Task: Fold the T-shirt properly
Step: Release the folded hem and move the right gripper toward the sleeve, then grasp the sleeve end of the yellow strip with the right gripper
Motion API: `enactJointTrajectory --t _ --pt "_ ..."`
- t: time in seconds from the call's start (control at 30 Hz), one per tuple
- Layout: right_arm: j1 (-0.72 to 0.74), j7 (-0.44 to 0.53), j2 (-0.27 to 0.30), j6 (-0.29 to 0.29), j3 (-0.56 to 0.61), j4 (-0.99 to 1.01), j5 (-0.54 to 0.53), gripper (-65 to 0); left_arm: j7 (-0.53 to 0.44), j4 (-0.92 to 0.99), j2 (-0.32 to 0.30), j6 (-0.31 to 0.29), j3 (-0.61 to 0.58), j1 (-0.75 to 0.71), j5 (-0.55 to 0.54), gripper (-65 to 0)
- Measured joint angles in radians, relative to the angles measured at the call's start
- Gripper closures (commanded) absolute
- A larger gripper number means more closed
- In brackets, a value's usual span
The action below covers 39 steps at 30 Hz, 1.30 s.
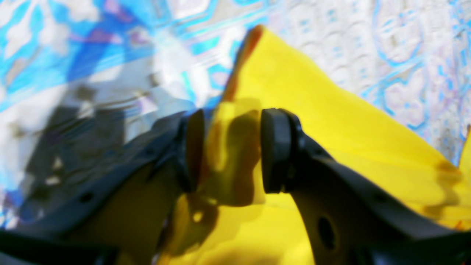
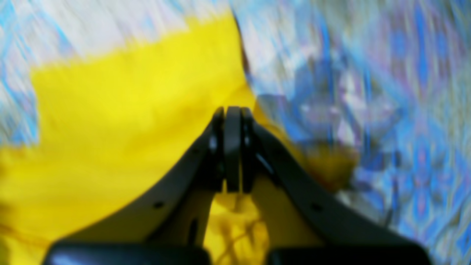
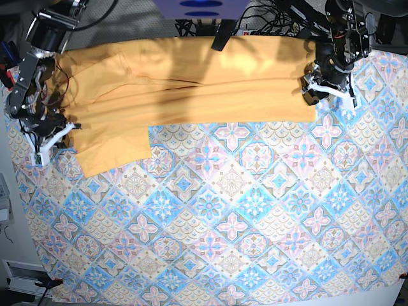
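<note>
The yellow-orange T-shirt (image 3: 191,83) lies as a long band across the far side of the table, one sleeve flap hanging toward the front left. At the shirt's right end sits my left gripper (image 3: 317,89). In the left wrist view the left gripper (image 1: 232,151) is open, and a raised fold of the T-shirt (image 1: 312,110) stands between its pads. My right gripper (image 3: 57,135) is at the shirt's left edge. In the right wrist view the right gripper (image 2: 232,147) is shut, pads pressed together at the edge of the T-shirt (image 2: 128,110), with crumpled fabric behind them.
A blue-pink tile-patterned cloth (image 3: 242,210) covers the table under the shirt. Cables and a dark unit (image 3: 204,9) run along the back edge. Both arm bases stand at the far corners.
</note>
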<state>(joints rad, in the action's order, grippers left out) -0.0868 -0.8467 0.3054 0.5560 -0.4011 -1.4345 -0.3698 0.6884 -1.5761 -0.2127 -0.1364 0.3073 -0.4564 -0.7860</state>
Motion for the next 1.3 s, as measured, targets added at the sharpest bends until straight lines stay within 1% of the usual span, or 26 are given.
enactJointTrajectory --t 0.07,0.1,0.17,0.2,0.27,0.3,0.37,0.4,0.43,0.53,0.63,0.77,0.87,0.93,1.07,1.1,1.17,1.3 --pt "-0.010 0.018 -0.003 0.005 0.001 -0.005 -0.016 -1.2 0.000 0.000 -0.001 0.000 0.000 0.002 0.000 -24.8" --pt "-0.004 0.045 -0.008 0.010 0.002 -0.005 -0.018 -1.8 0.000 0.000 -0.001 0.000 0.000 0.002 0.000 -24.8" --pt "0.012 0.138 -0.008 0.016 0.011 0.025 -0.002 -5.5 0.000 0.002 -0.001 0.001 0.000 0.002 0.000 -24.8" --pt "0.024 0.168 -0.008 0.016 0.012 0.047 0.011 -8.1 0.000 0.002 -0.002 0.001 0.000 0.003 0.000 -24.8" --pt "0.071 0.172 -0.007 0.011 0.013 0.113 0.069 -13.6 0.001 0.002 -0.002 0.001 0.000 0.006 0.000 -24.8" --pt "0.101 0.175 -0.006 0.002 0.010 0.158 0.078 -16.5 0.000 0.002 -0.002 0.000 -0.001 0.008 0.000 -24.8" --pt "0.169 0.186 0.000 0.007 0.008 0.248 0.093 -20.1 0.001 0.002 -0.002 0.000 -0.002 0.009 -0.001 -24.8" --pt "0.196 0.195 -0.003 0.001 0.010 0.284 0.103 -21.0 -0.001 0.002 -0.002 0.000 -0.002 0.009 -0.001 -24.8" --pt "0.224 0.209 -0.003 0.009 0.011 0.327 0.101 -21.4 0.000 0.002 -0.002 0.001 -0.002 0.010 0.000 -24.8" --pt "0.285 0.216 -0.003 0.009 0.058 0.432 0.118 -21.4 -0.001 0.002 -0.003 0.001 -0.001 0.007 0.000 -24.8" --pt "0.317 0.294 0.000 0.009 0.114 0.524 0.117 -21.4 0.000 0.002 -0.002 0.000 0.000 0.007 0.000 -24.8" --pt "0.356 0.373 0.000 0.009 0.153 0.659 0.114 -21.4 0.000 0.002 -0.002 0.001 0.000 0.007 0.000 -24.8" --pt "0.350 0.423 0.004 0.009 0.177 0.700 0.101 -21.0 0.000 0.002 -0.001 0.000 0.000 0.007 0.000 -24.8" --pt "0.353 0.412 0.011 0.008 0.200 0.700 0.103 -17.0 0.000 0.002 -0.001 0.000 0.000 0.007 0.000 -24.8" --pt "0.352 0.406 0.008 0.009 0.213 0.698 0.104 -1.5 0.000 0.002 -0.001 0.001 0.000 0.008 0.000 -24.8" --pt "0.350 0.406 0.008 0.010 0.214 0.698 0.101 0.0 0.000 0.002 -0.001 0.001 0.000 0.008 0.000 -24.8" --pt "0.351 0.381 0.008 0.013 0.211 0.697 0.094 -0.8 0.000 0.002 -0.001 0.001 0.000 0.010 0.000 -24.8" --pt "0.329 0.280 0.006 0.048 0.206 0.600 0.098 -0.8 0.000 0.002 0.000 0.001 0.000 0.010 0.000 -24.8"
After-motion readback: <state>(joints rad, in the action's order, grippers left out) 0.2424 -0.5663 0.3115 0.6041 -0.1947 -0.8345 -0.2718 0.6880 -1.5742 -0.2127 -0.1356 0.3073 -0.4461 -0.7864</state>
